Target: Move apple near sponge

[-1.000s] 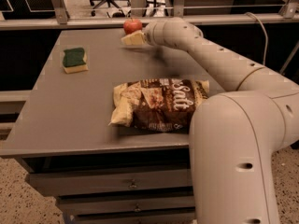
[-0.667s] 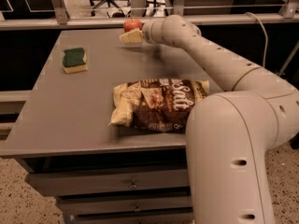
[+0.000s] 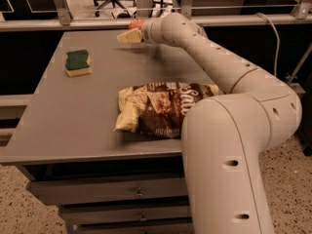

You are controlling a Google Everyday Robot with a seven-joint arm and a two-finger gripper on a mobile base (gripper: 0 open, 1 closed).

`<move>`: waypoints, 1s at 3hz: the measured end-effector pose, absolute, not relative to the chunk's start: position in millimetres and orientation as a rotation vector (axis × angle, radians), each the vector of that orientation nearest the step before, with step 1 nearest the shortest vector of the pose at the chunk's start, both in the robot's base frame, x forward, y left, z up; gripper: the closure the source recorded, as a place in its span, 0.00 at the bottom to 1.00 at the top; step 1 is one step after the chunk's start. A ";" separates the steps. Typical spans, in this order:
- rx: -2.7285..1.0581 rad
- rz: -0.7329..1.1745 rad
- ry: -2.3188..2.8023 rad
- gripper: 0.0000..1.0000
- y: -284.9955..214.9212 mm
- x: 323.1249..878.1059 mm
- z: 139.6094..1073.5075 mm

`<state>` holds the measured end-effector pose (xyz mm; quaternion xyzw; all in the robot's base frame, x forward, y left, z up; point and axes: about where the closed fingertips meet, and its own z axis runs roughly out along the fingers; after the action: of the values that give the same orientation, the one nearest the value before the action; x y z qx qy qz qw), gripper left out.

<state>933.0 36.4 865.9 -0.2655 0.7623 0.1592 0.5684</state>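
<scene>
Red-orange skin marks the apple (image 3: 137, 23). Only a small patch of it shows, at the far edge of the table (image 3: 73, 116), just beyond the gripper (image 3: 124, 37) and partly hidden by the wrist. The gripper sits at the far centre of the table top, pointing left. It is wide open; whether it touches the apple cannot be told.

Handling, as judged:
- The apple is round, rigid and smooth-skinned, and fairly heavy for its size.
- It will likely roll if released with sideways motion, and may slip from an off-centre hold.
- Take hold across the widest part, at mid-height, on opposite sides, and avoid the stem end.
- Firm pressure is acceptable, but excess force can bruise the flesh.

Sponge (image 3: 78, 63): a rectangular block with a coarse dark green scouring top on soft yellow foam. It lies flat at the far left, well apart from the apple. It is probably light and will shift if bumped.

Bag (image 3: 156, 108): crinkled, glossy brown-and-cream film. It lies flat at the near centre, its right end hidden behind the arm (image 3: 229, 145), whose shell is smooth and cream-coloured.

Table: a matte grey, flat top with drawers below.
</scene>
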 end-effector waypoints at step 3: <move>-0.620 0.401 1.799 0.79 54.9 936.4 871.9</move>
<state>936.4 54.9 871.9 -0.2634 0.7642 0.1703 0.5635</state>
